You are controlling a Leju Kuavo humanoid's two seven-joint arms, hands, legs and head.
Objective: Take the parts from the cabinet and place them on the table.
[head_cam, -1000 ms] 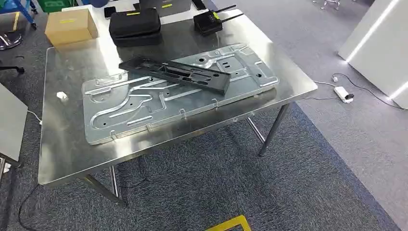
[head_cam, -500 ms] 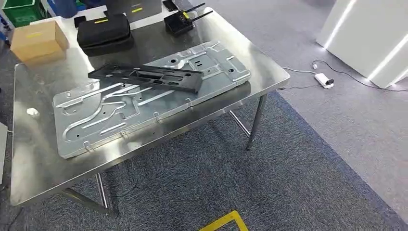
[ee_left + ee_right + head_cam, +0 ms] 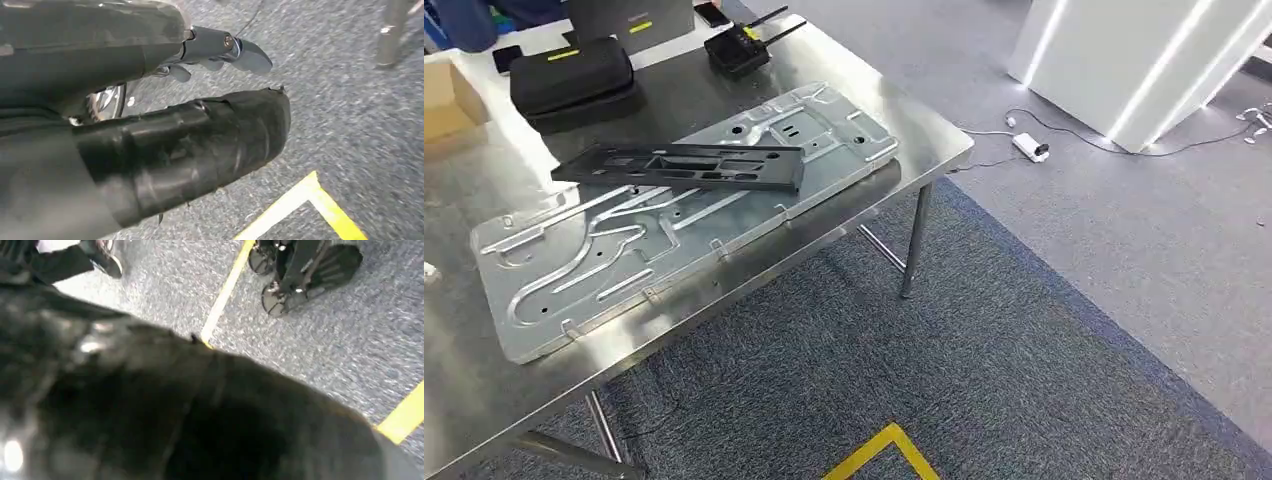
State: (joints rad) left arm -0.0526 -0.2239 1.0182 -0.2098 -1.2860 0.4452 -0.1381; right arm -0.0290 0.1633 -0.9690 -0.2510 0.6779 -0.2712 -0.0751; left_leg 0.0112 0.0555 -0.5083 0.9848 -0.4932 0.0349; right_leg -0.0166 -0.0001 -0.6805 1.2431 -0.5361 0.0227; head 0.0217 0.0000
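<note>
The whole head view has slid to the left against the pictures of half a second and one second ago, so the camera is turning to the right; the things on the bench (image 3: pixel 929 150) did not move on it. The stamped metal panel (image 3: pixel 674 215) lies flat on the steel top, and the long black plastic frame (image 3: pixel 679 165) rests across it, touching it. Behind them stand a black case (image 3: pixel 574 75) and a small black radio with antennas (image 3: pixel 739 48).

The left hand (image 3: pixel 215 55) hangs over the grey carpet with its fingers apart and nothing in it. The right hand (image 3: pixel 200 410) is a dark blur close to the lens, so I cannot tell how its fingers are.

I judge that two parts are already delivered and the robot now turns away, probably toward the cabinet for another part.
</note>
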